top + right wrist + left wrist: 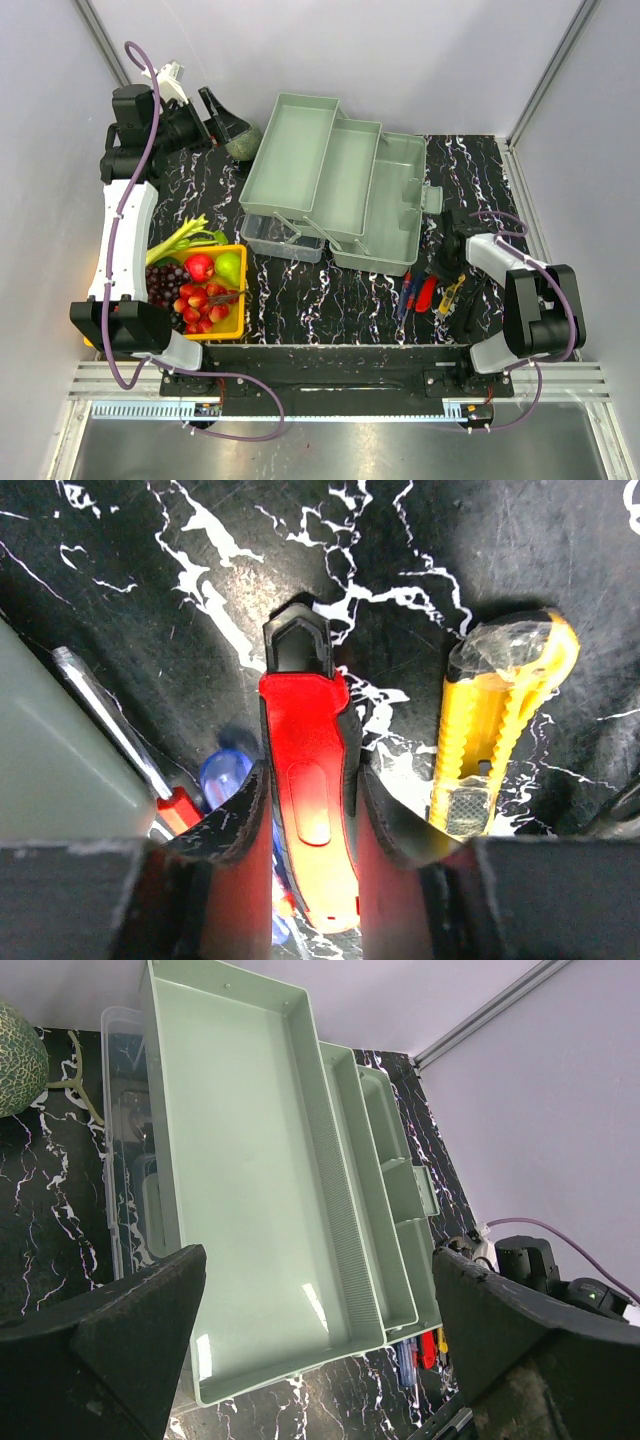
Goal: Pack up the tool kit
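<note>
The toolbox (385,215) stands open in the upper middle of the top view, on the black marbled table (330,300). It is of pale grey-green plastic, and its two fold-out trays (300,150) are spread in steps toward the upper left, both shallow. A clear plastic part (280,238) lies at its lower left edge. The small tools lie side by side just below the lower right corner of the box. In the right wrist view they are a red cutter (305,750) with a black tip in the centre, a yellow cutter (500,720) to the right of it, and a blue handle (225,775) at the lower left. The right gripper (308,810) grasps the red cutter, and its dark pads (225,830) lie against both long sides of it. The left gripper (315,1300) is released, its fingers spread wide, and it hangs beside the trays near the upper left. A yellow fruit tray (232,325) sits at the lower left.
</note>
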Robot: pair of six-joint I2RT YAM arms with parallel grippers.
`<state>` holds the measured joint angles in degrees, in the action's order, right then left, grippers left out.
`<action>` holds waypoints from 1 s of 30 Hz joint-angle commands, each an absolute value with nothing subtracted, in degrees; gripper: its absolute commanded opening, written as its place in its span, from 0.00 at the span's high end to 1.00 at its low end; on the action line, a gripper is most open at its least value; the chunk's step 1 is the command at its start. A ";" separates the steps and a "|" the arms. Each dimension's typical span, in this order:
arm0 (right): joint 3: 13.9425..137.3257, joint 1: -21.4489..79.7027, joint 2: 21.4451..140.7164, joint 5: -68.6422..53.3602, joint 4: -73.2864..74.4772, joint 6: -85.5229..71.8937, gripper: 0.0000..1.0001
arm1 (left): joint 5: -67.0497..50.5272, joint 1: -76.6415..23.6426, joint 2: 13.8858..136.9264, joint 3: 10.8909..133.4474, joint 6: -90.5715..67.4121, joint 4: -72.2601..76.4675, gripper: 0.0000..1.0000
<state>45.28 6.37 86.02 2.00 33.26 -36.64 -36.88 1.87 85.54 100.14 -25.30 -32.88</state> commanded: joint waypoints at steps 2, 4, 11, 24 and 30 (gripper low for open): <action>46.05 7.56 85.88 7.63 36.20 -38.32 0.80 | -38.05 1.76 83.14 100.81 -24.43 -29.88 0.01; 47.98 7.56 83.42 9.83 37.43 -37.62 0.85 | -38.06 1.58 83.14 100.72 -24.43 -29.88 0.01; 55.10 7.56 75.60 14.58 42.97 -32.97 0.93 | -37.53 0.88 83.14 100.46 -24.26 -29.88 0.01; 73.55 7.99 70.04 -1.56 44.75 -30.67 0.94 | -36.74 0.44 83.67 100.19 -25.22 -29.88 0.01; 83.83 15.02 79.79 -3.69 35.09 -35.59 0.95 | -35.78 0.35 82.71 99.85 -27.15 -29.88 0.01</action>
<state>76.62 10.24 74.19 0.73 44.42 -32.14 -36.82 0.58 85.54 99.96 -25.52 -32.86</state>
